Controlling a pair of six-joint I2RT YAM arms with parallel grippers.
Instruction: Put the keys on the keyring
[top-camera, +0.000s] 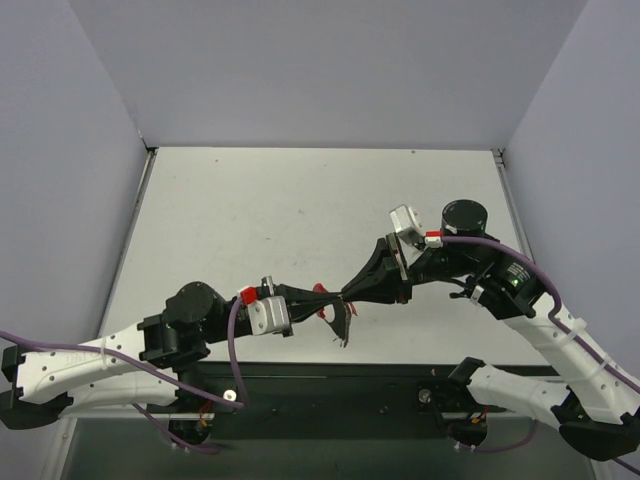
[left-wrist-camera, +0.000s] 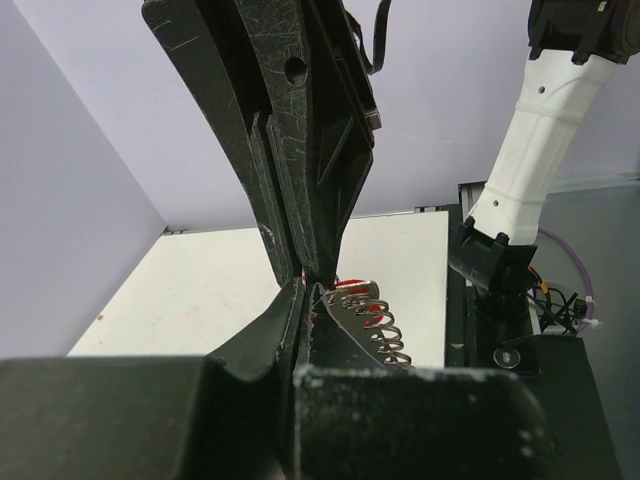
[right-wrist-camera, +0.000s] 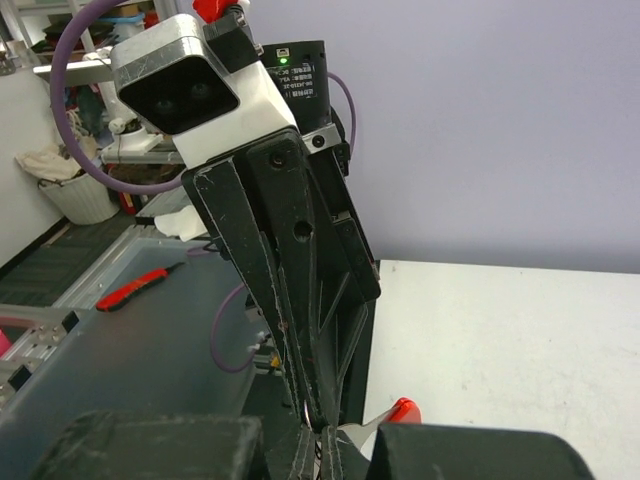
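Presently, apparently threading: left hand (top-camera: 336, 296) clenched on keyring (left-wrist-camera: 368, 318); right hand (top-camera: 354, 292) clenched mid-frame, contents unseen; next likely needs fine alignment.

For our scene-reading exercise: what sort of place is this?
Probably a robotics lab test cell: a white table walled by plain lilac panels, a left arm and right arm bolted at its near edge, and workshop clutter beyond.
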